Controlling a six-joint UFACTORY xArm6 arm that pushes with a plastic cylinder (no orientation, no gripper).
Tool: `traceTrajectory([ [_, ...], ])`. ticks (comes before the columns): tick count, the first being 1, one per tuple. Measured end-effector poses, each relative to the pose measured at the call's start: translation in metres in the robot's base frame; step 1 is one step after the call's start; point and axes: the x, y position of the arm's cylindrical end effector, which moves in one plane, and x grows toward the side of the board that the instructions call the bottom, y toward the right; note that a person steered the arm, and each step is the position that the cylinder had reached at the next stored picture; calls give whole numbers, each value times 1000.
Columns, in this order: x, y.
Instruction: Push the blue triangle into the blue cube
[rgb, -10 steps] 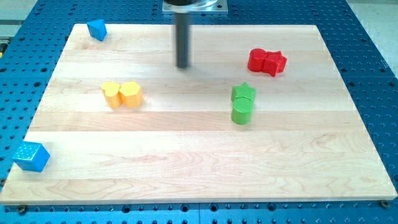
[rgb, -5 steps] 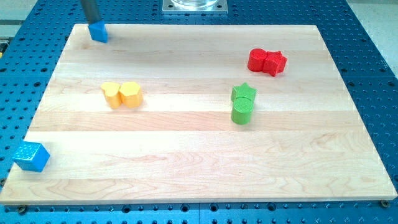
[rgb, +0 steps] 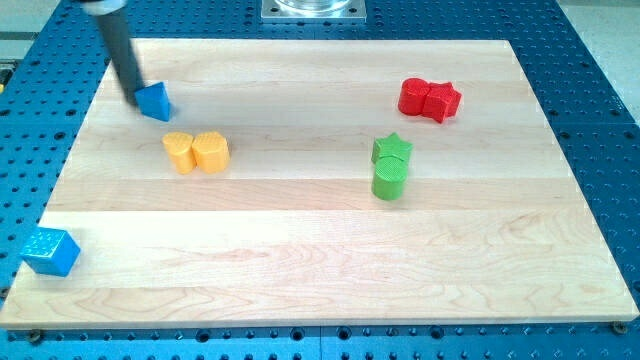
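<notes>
At the view's bottom left, close to the corner of the wooden table (rgb: 300, 260), the blue cube (rgb: 50, 251) is seen lying by itself, well apart from every other block. Higher up on the same side, my tip (rgb: 134, 99) is placed against the left face of the blue triangle (rgb: 155, 101), the dark rod slanting up from it toward the view's top left. The blue triangle is thus found near the table's left edge in the upper part of the view, far above the blue cube and just above the yellow pair. No hand is carried by this arm, so nothing is grasped, clenched or released; only the rod's end is in contact.

Just below and slightly right of the blue triangle, two yellow blocks (rgb: 196, 152) are set side by side, touching; their exact shapes cannot be made out with certainty. Right of centre, a green star (rgb: 393, 149) is seen with a green cylinder (rgb: 389, 178) touching it on the lower side. Toward the view's upper right, two red blocks (rgb: 429, 98) are pressed together, the right one looking star-like, the left one rounded. A blue perforated surface (rgb: 600, 100) is visible around the table on all sides.
</notes>
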Motion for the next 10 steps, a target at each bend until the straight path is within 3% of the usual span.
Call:
traceTrajectory([
  [1,4,14],
  [2,-47,-12],
  [3,-50,38],
  [4,-4,36],
  [5,-13,42],
  [6,4,76],
  [10,147,49],
])
